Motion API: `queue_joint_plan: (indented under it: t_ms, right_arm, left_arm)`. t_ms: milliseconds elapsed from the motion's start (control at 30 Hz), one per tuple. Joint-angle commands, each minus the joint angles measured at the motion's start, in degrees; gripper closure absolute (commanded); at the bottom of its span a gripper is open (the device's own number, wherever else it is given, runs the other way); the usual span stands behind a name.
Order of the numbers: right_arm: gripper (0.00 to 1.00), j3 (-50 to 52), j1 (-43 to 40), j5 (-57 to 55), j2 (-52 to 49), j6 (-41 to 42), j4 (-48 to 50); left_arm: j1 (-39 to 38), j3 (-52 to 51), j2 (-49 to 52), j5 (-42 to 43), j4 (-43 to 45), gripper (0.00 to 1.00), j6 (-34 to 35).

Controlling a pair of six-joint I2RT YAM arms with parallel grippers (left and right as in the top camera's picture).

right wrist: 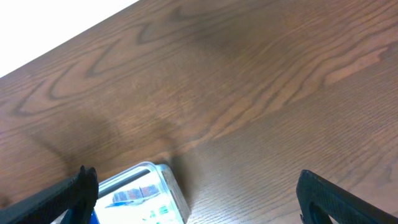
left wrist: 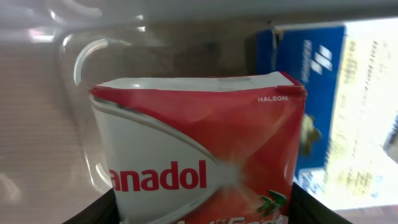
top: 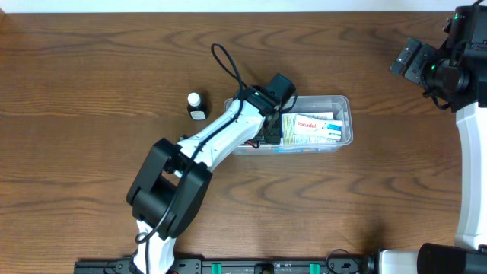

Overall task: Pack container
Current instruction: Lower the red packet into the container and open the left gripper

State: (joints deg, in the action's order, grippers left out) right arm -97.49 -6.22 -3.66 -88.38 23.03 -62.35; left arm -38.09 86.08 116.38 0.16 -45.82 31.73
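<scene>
Clear plastic container [top: 344,106] is sitting mid-table; left gripper [top: 268,131] is reaching into its left end, gripping a red-and-white Panadol box [left wrist: 199,155] beside a blue box [left wrist: 305,74]; right gripper [right wrist: 199,202] is hovering over the wooden table [right wrist: 249,93], fingers spread wide.

The red and white box [left wrist: 199,155] close to the left wrist camera says "anadol" in big red letters. The first letter is cut off at the edge. Small white letters near its top say "HALEON". The blue box [left wrist: 305,74] beside it has writing too blurry to read. From above, a white box [top: 312,125] in the container [top: 349,114] says "Panadol".
</scene>
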Motion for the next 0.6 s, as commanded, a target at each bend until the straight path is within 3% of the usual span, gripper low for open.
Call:
queue_joint_plan:
  t_ms: [0,233,567]
  right_arm:
    - [0.01,-0.63,-0.31,-0.42,0.28,0.5,-0.11]
    - [0.01,-0.63,-0.31,-0.42,0.31,0.5,-0.26]
    - [0.01,-0.63,-0.31,-0.42,0.28,0.5,-0.26]
  left_arm:
    - [0.26,0.39,0.11,-1.09,-0.07,0.39,0.55]
    - [0.35,0.39,0.11,-1.09,0.09,0.39,0.55]
    - [0.35,0.39,0.11,-1.09,0.24,0.24,0.52]
